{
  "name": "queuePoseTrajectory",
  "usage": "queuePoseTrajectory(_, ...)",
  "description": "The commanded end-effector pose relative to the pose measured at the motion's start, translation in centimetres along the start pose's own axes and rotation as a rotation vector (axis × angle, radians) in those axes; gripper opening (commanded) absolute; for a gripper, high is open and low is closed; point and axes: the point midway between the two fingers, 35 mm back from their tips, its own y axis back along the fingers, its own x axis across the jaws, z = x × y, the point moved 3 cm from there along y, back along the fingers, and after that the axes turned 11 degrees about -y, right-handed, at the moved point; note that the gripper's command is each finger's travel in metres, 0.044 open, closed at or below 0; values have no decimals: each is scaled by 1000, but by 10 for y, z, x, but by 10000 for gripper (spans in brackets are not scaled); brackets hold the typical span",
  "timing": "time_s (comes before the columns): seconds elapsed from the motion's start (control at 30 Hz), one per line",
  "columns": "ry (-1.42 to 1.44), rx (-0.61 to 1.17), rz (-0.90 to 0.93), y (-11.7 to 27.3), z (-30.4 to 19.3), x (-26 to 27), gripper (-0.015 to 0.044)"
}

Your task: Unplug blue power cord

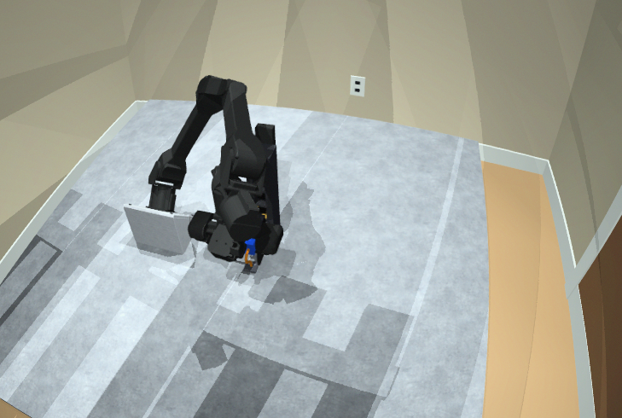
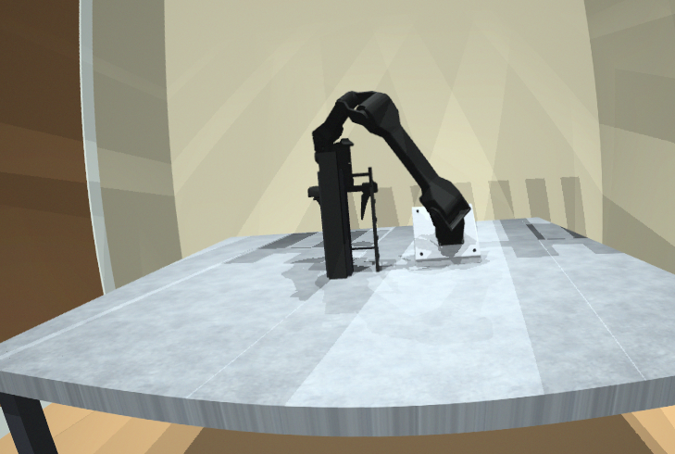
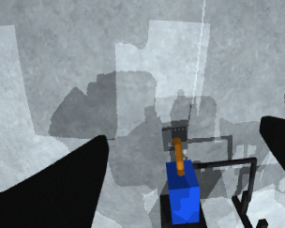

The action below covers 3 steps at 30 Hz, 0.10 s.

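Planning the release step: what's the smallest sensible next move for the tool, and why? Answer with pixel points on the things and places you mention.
Probably back the tool (image 3: 184, 133) straight away from the blue plug (image 1: 250, 246) (image 3: 185, 201), keeping it open. Its fingers stand wide, one on each side of the plug with visible gaps, so nothing is gripped, but the plug is between them in the wrist view. I can't tell whether it is fully unplugged.
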Motion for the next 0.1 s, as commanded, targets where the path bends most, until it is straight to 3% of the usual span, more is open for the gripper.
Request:
queuePoseTrajectory(0.0,2,0,-8,-1,1,-1,440)
queuePoseTrajectory(0.07,2,0,-8,-1,1,-1,440)
